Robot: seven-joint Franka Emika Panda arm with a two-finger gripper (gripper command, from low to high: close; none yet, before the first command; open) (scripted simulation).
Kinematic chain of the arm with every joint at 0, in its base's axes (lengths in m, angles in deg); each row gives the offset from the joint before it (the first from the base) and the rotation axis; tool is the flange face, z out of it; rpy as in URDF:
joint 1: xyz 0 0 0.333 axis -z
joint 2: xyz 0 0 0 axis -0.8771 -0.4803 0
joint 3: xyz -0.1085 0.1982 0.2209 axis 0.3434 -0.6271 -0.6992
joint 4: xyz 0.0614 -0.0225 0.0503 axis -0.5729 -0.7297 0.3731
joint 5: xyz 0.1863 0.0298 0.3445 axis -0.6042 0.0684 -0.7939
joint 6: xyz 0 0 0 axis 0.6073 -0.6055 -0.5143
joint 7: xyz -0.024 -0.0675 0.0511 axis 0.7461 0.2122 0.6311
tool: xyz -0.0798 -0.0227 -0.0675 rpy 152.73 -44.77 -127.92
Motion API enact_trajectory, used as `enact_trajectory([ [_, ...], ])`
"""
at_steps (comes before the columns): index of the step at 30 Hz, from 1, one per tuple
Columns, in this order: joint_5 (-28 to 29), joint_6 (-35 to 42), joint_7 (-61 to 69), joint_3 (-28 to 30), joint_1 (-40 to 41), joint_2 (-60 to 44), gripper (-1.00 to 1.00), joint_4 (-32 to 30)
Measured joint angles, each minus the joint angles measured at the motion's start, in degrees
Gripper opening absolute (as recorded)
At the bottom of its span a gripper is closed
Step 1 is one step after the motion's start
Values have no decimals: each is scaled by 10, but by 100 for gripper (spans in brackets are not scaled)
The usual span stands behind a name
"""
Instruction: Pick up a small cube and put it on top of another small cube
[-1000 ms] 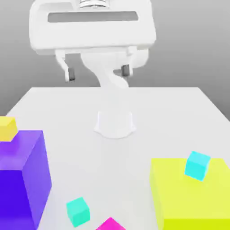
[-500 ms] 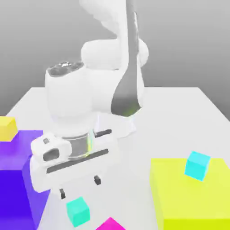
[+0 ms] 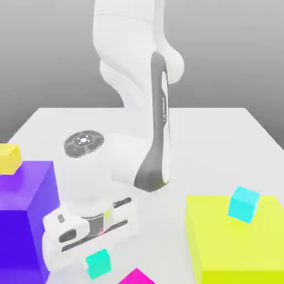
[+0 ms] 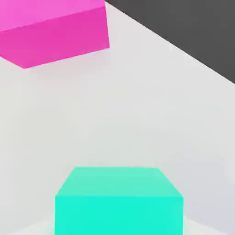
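Observation:
A small teal cube [image 3: 99,262] rests on the white table [image 3: 211,144] near the front edge; in the hand view the teal cube [image 4: 119,200] looms close. My gripper [image 3: 95,250] hangs low right over it, the white hand covering the cube's upper edge. A small cyan cube [image 3: 244,204] sits tilted on a large yellow block [image 3: 238,247]. On a large purple block [image 3: 25,222] sits a small yellow cube [image 3: 9,158]. A magenta cube [image 3: 136,276] lies just in front of the teal one toward the exterior view's right, and the magenta cube [image 4: 55,32] also appears in the hand view.
The two large blocks flank the teal cube, purple on the exterior view's left and yellow on its right. The arm's base [image 3: 138,144] stands mid-table. The table's edge [image 4: 183,50] runs close to the magenta cube, with dark floor beyond.
The arm has swung from high at the back down to the front. Over the last half second the hand dropped further onto the teal cube. No cube has moved.

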Motion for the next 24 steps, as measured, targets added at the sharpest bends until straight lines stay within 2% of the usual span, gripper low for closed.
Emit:
enact_trajectory([
  [3,34,48,-39,17,-21,46,-100,2],
  [9,66,140,-158,5,-84,50,-100,93],
  [13,42,94,-155,-15,-81,-16,-100,111],
  [14,36,83,-151,-19,-78,-29,100,113],
  [20,33,76,-150,-21,-76,-36,100,113],
  [24,60,128,-169,-5,-88,21,100,110],
])
